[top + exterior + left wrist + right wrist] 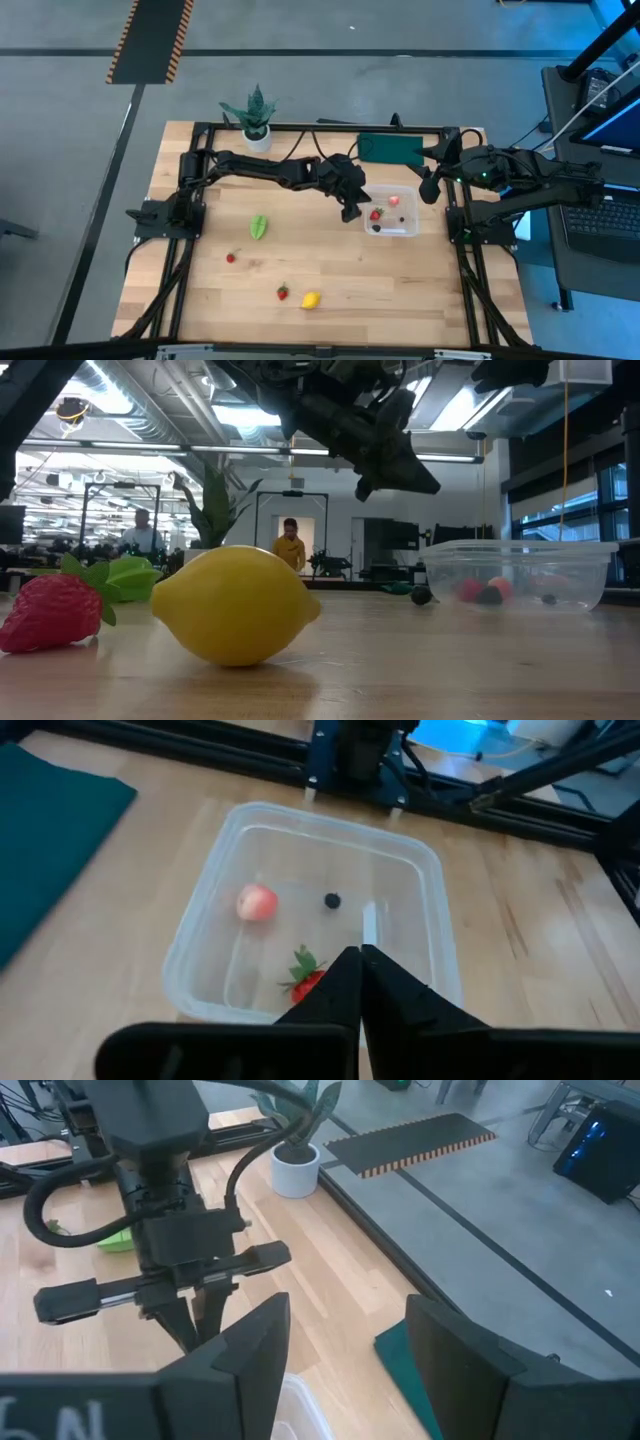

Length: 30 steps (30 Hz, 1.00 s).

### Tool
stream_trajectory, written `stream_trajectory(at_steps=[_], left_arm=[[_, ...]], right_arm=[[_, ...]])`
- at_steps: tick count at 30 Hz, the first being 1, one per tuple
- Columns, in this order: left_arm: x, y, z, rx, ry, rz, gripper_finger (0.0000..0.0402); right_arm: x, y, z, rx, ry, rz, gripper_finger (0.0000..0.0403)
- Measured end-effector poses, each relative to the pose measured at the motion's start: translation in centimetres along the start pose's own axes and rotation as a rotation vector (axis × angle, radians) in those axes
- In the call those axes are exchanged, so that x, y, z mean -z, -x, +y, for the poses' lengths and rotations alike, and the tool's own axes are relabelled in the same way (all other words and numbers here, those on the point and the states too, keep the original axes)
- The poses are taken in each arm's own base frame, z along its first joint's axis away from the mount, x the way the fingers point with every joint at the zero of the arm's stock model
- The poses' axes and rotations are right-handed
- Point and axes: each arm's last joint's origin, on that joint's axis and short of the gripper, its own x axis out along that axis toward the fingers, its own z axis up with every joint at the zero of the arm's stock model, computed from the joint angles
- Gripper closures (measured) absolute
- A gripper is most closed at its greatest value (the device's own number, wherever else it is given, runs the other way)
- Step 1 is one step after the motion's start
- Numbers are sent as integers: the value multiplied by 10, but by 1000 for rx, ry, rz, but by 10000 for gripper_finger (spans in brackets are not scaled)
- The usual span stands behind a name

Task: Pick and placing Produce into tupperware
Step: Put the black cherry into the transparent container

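Observation:
The clear tupperware rests flat on the wooden table, right of centre. In it lie a pink round fruit, a dark berry and a red strawberry. My left gripper hovers shut and empty over the box's left rim, raised well above the table. On the table to the left lie the green leafy piece, a small red berry, a strawberry and the lemon. My right gripper waits open, raised, beside the box's right far corner.
A flat dark green rectangle lies just beyond the box, near the far edge. A potted plant stands at the far edge, left of centre. Black frame rails run along the table's sides. People stand in the room behind.

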Motion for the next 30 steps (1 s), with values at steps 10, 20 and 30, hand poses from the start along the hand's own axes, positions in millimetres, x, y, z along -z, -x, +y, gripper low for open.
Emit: stream_trajectory(at_steps=[10,20,30], left_arm=[[0,0,0,-6,-3,0,363],[1,0,-4,106,-40,16,184],[2,-1,-11,144,-30,19,134]], right_arm=[[0,0,0,-15,0,3,199],[0,0,0,-15,0,3,199],[0,0,0,-15,2,3,199]])
